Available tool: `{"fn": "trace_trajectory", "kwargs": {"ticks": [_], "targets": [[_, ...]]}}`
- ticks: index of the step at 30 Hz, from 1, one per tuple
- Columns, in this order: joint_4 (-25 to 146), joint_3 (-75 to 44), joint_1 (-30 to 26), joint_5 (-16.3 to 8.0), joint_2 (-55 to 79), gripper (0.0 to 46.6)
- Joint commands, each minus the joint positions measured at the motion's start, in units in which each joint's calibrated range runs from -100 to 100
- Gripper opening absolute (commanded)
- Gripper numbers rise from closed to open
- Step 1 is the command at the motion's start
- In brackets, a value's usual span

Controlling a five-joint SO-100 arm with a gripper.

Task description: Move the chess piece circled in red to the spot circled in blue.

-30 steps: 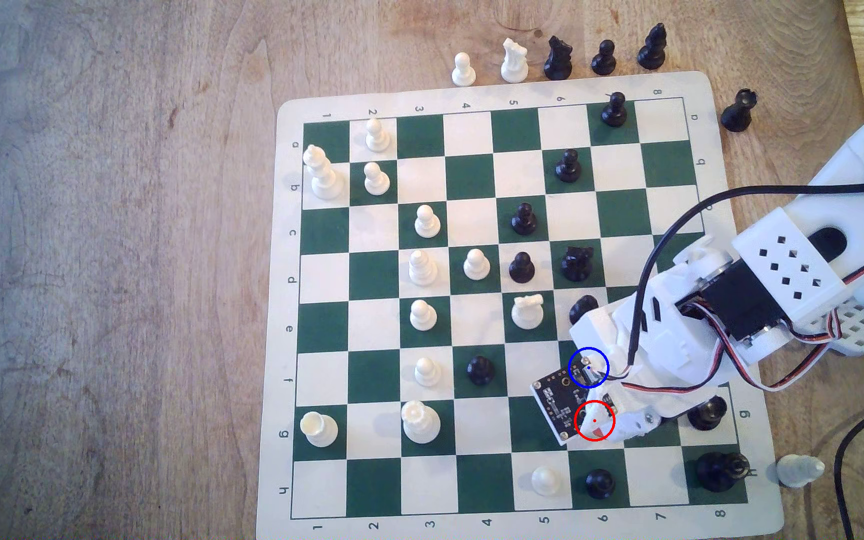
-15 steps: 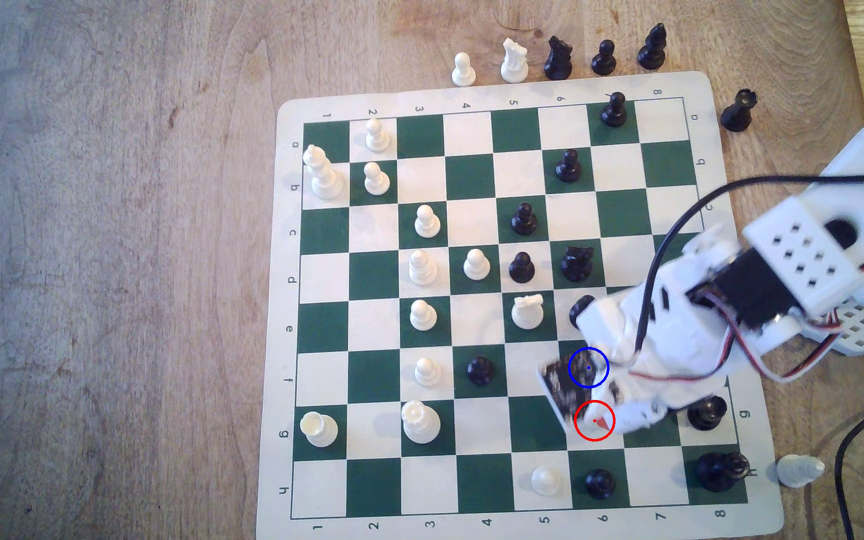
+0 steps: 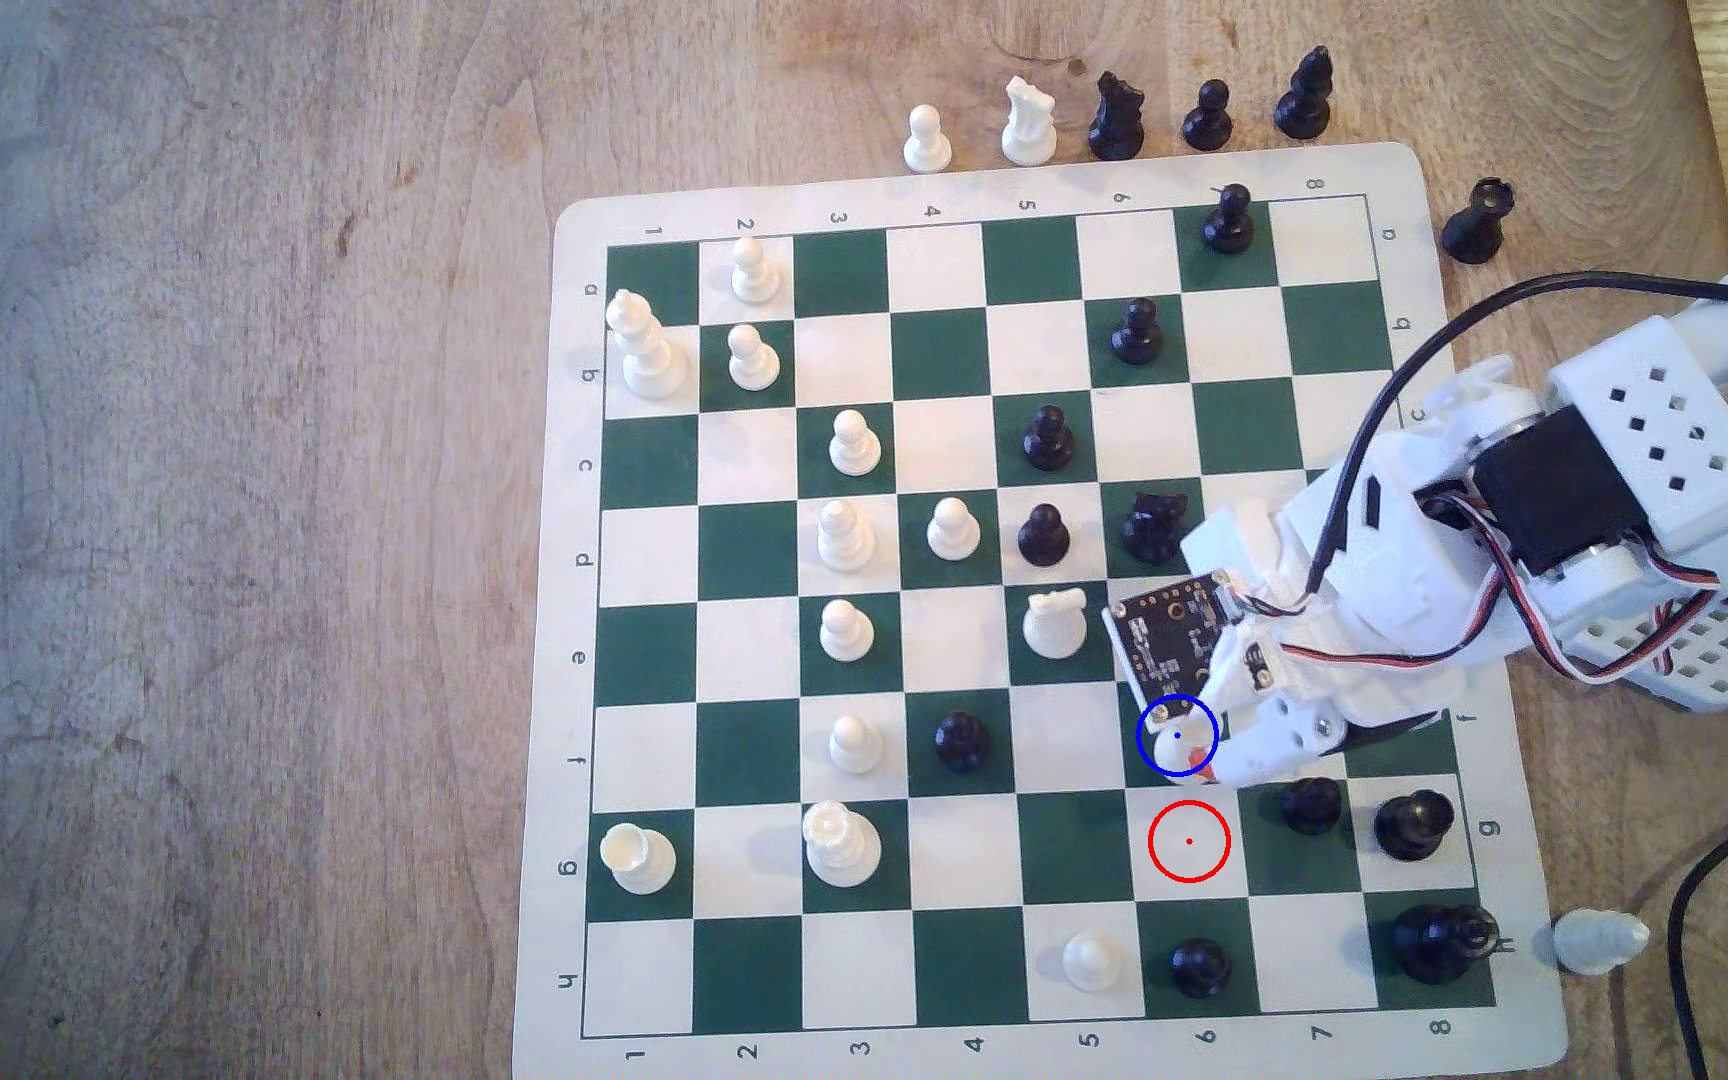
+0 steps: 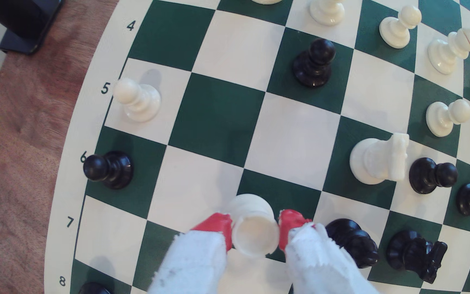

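**A:** Shifted toward 12 o'clock in the exterior view since a second ago: gripper and chess piece both gone from the red-ringed white square, which now lies bare.

**B:** And sitting where now?

**A:** Inside the blue ring, over the dark green spot, one square toward 12 o'clock from the red ring.

**B:** Gripped, or let go?

**A:** Gripped. Jaws closed on the piece, with the red fingertips pressed to either side of it in the wrist view. Looks tilted in that grip. Cannot tell whether the base touches the board.

**B:** So which step?

**A:** Probably the tail of the carry, just ahead of the set-down.

**B:** Calling for what next?

**A:** Likely a straight, gentle lowering until the base sits flat and centred on the spot. Then parting the jaws and lifting clear without dragging the piece.

**B:** Anything to mind?

**A:** Black pawn near, at about 4 o'clock of the gripper. Best kept clear of on the way out.
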Motion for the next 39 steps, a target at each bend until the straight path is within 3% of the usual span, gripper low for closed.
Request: {"fn": "trace_trajectory", "kwargs": {"ticks": [1, 18, 32, 37, 39], "targets": [[-2.06, -0.18, 0.73, 0.24, -2.14, 0.3], [-6.89, 2.90, 3.31, 2.44, 1.76, 0.6], [-9.26, 3.71, 3.07, 2.59, 4.57, 0.7], [-8.94, 3.90, 3.15, 2.93, 4.57, 6.7], [-8.36, 3.90, 3.07, 3.03, 4.14, 11.6]]}}
